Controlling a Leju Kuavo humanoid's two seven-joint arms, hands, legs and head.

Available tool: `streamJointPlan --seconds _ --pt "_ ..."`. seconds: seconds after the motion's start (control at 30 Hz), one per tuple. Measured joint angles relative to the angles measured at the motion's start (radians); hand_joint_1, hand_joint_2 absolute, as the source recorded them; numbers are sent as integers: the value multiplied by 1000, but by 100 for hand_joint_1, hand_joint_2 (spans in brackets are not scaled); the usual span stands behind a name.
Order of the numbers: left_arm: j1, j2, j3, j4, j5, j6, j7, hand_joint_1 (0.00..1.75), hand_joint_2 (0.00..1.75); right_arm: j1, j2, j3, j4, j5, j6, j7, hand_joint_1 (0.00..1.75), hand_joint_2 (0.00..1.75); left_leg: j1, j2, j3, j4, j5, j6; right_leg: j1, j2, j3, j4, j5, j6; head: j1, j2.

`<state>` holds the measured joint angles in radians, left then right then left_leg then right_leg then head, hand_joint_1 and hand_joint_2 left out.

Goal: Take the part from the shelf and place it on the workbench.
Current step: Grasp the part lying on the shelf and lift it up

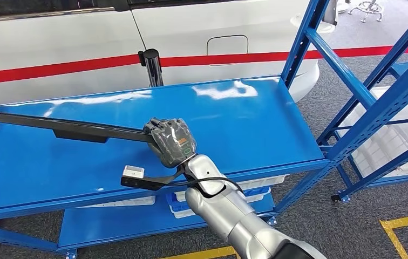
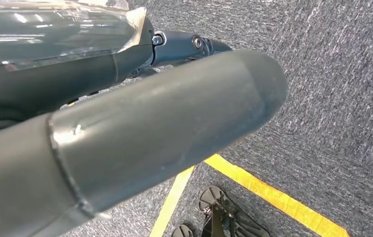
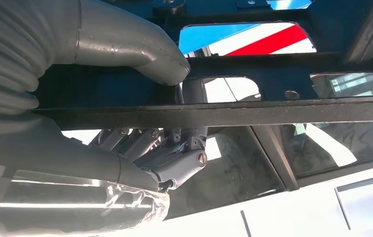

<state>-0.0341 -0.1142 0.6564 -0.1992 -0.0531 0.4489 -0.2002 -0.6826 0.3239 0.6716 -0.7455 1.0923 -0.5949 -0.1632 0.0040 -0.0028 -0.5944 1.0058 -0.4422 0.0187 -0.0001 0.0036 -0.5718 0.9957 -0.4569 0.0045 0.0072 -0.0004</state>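
A long, thin black part (image 1: 72, 128) stretches across the blue shelf (image 1: 256, 124) from the left edge toward the middle. My right hand (image 1: 170, 141) grips the part's right end. In the right wrist view the thumb (image 3: 140, 47) lies on one side of the black bar (image 3: 273, 112) and the fingers (image 3: 174, 153) curl around the other. Whether the part rests on the shelf or hangs just above it, I cannot tell. My left hand (image 2: 140, 123) hangs over the grey carpet and holds nothing.
A white car behind a red barrier belt stands close behind the shelf. Blue uprights (image 1: 304, 40) rise at the shelf's right end, and another blue rack with a white bin (image 1: 391, 140) stands further right. White bins (image 1: 247, 186) sit on the lower shelf. Yellow tape (image 1: 407, 221) marks the floor.
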Motion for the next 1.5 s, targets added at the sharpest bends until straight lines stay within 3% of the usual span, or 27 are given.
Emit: streamJointPlan --seconds 0.23,0.37,0.67,1.17,1.27,1.5 --pt "0 4 13 2 29 -53 -43 0 0 14 -14 -26 -106 -82 -19 -60 175 175 0 0 0 0 0 0 0 0 0 0 0 0 0 0" --pt "0 12 24 2 30 -75 -55 0 175 16 -36 -43 -218 -127 -29 -73 175 175 0 0 0 0 0 0 0 0 -1 0 0 0 0 0" --pt "0 34 26 3 29 -124 -85 0 175 25 -79 -52 -351 -193 -57 -112 175 175 0 0 0 0 0 0 0 0 -1 0 0 0 0 0" --pt "-1 41 26 11 28 -103 -64 0 175 25 -105 -51 -370 -281 -73 -163 175 175 0 0 0 0 0 0 0 0 0 0 0 0 0 0" --pt "-1 42 26 11 30 -118 -57 0 175 25 -109 -50 -371 -381 -63 -199 175 175 0 0 0 0 0 0 0 0 0 0 0 0 0 0" --pt "-2 45 26 11 35 -112 -17 0 175 32 -120 -45 -435 -759 58 -292 175 175 -1 0 -1 1 0 0 -4 0 0 -1 0 0 0 0"
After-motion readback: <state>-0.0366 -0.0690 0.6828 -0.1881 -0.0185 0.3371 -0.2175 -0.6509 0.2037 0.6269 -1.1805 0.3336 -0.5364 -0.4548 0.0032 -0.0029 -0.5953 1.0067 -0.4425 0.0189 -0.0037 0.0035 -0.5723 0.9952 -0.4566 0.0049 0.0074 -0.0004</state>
